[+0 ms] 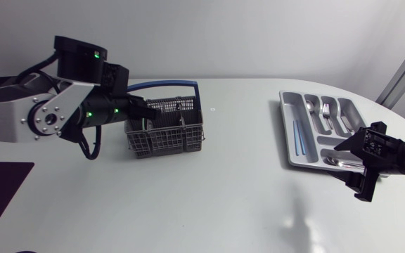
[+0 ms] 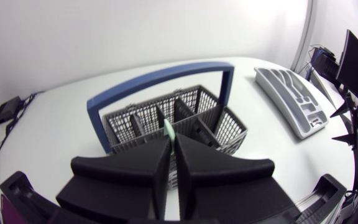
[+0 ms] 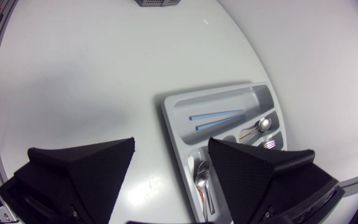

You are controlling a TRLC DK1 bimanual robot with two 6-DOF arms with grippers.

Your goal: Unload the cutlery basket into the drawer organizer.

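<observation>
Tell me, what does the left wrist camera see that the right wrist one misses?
Only the left wrist view: the left tool shut on a pale green piece, and the blue handle of the basket. Only the right wrist view: blue sticks and spoons in the organizer. Both: the open right tool, the organizer, and the basket, a mere sliver in the right one.

nothing readable on the cutlery basket [image 1: 166,133] or drawer organizer [image 1: 290,144]; a tiny mark [image 1: 213,109] on the table [image 1: 209,197] is perhaps print, too small to tell.
</observation>
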